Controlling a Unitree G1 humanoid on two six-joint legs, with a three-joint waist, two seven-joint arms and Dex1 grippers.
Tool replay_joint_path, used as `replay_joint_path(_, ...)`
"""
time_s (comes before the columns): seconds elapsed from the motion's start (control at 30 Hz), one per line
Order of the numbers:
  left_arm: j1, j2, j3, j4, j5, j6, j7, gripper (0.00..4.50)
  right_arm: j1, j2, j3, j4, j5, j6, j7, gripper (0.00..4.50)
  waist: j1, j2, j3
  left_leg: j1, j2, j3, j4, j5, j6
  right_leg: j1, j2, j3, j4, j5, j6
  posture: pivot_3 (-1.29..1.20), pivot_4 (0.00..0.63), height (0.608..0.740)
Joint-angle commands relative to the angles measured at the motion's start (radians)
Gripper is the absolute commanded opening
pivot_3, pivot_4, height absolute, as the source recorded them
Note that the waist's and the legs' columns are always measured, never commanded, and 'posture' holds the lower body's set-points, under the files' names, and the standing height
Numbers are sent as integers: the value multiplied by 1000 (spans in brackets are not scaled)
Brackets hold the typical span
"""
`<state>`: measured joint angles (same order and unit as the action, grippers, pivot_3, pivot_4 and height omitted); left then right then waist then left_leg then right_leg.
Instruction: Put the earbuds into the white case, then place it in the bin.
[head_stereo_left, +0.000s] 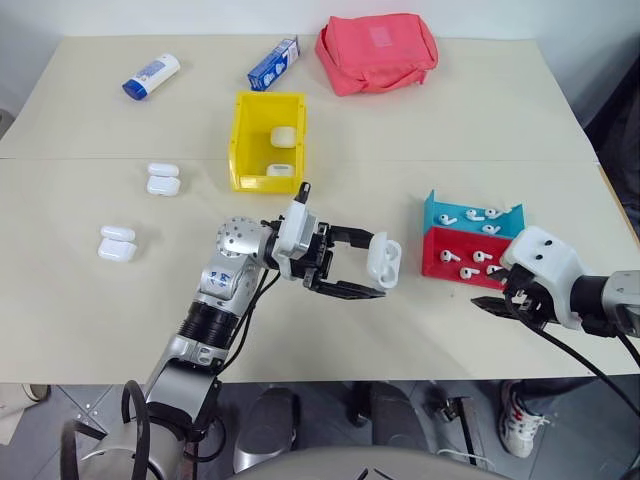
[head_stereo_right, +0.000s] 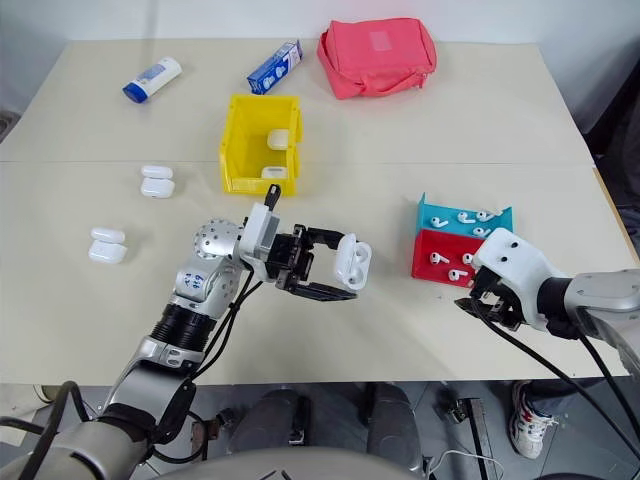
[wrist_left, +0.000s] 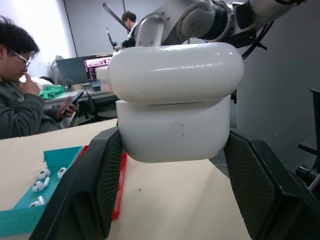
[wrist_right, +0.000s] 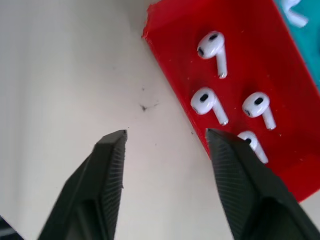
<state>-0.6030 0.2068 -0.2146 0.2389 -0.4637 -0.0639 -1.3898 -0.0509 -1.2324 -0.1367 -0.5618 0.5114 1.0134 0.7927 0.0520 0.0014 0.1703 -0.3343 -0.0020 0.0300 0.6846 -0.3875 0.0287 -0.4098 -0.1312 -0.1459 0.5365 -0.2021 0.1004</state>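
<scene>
You see a glossy, smooth white case (wrist_left: 175, 107) pinched between matt black fingers (wrist_left: 92, 187) with fine ribbed pads. The earbuds (wrist_right: 212, 47) shine like polished plastic on a red tray (wrist_right: 190, 30) of smooth plastic. Near the surface's far edge, the pink pouch (head_stereo_left: 377, 52) looks like soft cloth.

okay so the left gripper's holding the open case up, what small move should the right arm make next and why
Probably shift the right gripper sideways over the red tray and lower onto one earbud. Its open fingers hang over bare table at the tray's edge, holding nothing, while the left gripper holds the white case with its lid open.
</scene>
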Motion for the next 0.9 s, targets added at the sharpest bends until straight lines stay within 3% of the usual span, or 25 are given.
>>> replay_joint_path(0.03, 7, -8, -1, -43, -1, 1, 4, 2727, -66, -28, 50, 42, -36, -40, 39, 2639, 0, 0, 0, 0, 0, 0, 0, 0, 0, 0, 0, 0, 0, 0, 0, 0, 150, 740)
replay_joint_path(0.33, 16, -8, 4, -53, 4, -5, 21, 2727, -300, -14, 268, 207, -163, -105, 132, 2639, -3, 1, 0, 1, 0, -1, 1, 0, 0, -1, 0, -1, -1, 1, 0, 0, 150, 740)
replay_joint_path(0.53, 24, -3, 7, -64, 8, -6, 37, 2727, -380, -2, 348, 253, -205, -134, 209, 2639, -2, 1, -1, 1, 0, -1, 2, 0, 0, -2, 0, -1, -1, 1, 0, 0, 150, 740)
replay_joint_path(0.67, 28, 0, 7, -71, 8, -6, 43, 2727, -405, 14, 367, 268, -221, -136, 234, 1753, -3, 1, -1, 0, 0, -1, 2, 0, 0, -2, 0, -2, -1, 1, 1, 0, 150, 740)
replay_joint_path(0.9, 28, 5, 9, -72, 8, -9, 47, 2727, -440, 38, 410, 294, -270, -155, 267, 1753, -3, 2, -1, 0, 0, -1, 3, 0, -1, -1, 0, -2, -1, 2, 1, 0, 150, 740)
